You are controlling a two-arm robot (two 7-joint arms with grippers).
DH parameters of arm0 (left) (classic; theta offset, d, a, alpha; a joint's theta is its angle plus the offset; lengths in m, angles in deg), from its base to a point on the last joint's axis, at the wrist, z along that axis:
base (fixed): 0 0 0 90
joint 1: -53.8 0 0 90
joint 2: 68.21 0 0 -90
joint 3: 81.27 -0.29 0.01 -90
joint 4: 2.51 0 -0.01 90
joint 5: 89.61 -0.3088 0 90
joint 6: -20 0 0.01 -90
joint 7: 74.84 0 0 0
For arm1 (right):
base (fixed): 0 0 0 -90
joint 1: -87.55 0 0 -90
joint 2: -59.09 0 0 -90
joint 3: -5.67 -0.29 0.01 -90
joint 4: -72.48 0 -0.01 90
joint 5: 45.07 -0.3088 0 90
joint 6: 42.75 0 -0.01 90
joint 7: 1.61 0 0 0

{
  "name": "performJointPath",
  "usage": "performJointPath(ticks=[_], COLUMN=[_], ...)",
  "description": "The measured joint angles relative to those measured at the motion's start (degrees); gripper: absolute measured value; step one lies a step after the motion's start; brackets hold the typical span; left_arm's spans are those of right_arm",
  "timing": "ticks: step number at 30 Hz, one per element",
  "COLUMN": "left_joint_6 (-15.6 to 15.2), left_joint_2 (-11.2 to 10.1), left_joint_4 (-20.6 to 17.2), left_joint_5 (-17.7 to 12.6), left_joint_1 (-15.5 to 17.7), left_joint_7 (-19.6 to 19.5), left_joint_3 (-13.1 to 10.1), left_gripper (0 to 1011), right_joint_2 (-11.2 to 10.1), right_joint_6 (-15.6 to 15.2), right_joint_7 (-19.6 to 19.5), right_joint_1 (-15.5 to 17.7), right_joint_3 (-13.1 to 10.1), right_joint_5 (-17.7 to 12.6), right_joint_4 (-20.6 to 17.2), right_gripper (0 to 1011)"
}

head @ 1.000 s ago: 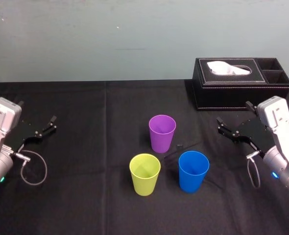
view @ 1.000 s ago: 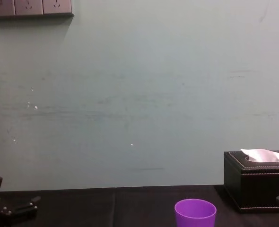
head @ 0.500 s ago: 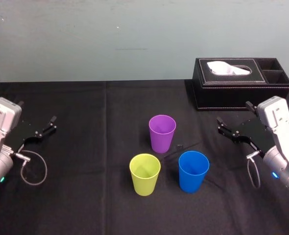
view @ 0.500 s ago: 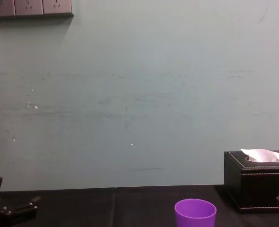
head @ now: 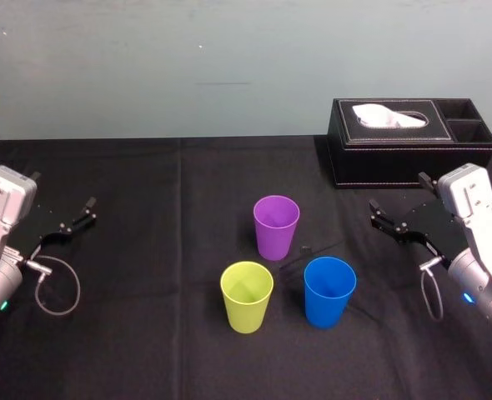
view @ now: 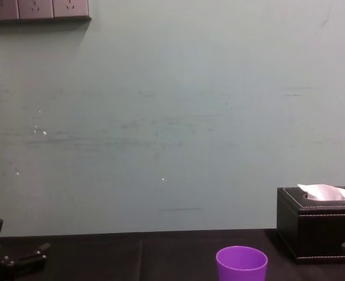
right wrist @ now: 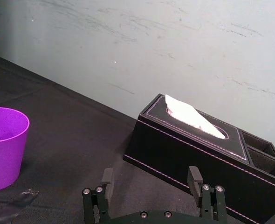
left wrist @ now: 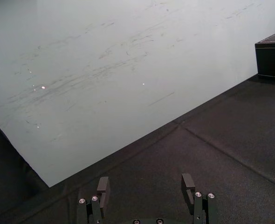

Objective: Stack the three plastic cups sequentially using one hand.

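Observation:
Three plastic cups stand upright and apart in the middle of the black table: the purple cup point(head: 276, 227) farthest back, the yellow-green cup point(head: 247, 296) front left, the blue cup point(head: 329, 291) front right. My right gripper point(head: 398, 192) hovers open and empty to the right of the cups, in front of the tissue box. In the right wrist view its fingers point(right wrist: 107, 177) stand wide apart, with the purple cup point(right wrist: 2, 147) off to one side. My left gripper point(head: 62, 190) is parked open at the table's left side, and its fingers point(left wrist: 102, 185) hold nothing.
A black tissue box point(head: 409, 142) with a white tissue sits at the back right, behind the right gripper. A small clear scrap point(head: 306, 249) lies between the purple and blue cups. A teal wall point(view: 172, 117) closes the table's far edge.

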Motion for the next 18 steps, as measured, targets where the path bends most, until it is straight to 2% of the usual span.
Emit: performJointPath(ticks=[18], left_joint_6=[0.0], left_joint_2=[0.0], left_joint_4=[0.0], left_joint_5=[0.0], left_joint_1=[0.0], left_joint_7=[0.0], left_joint_3=[0.0], left_gripper=[1010], right_joint_2=[0.0], right_joint_6=[0.0], right_joint_7=[0.0], right_joint_1=[0.0], right_joint_3=[0.0], right_joint_5=[0.0], right_joint_4=[0.0], right_gripper=[1003])
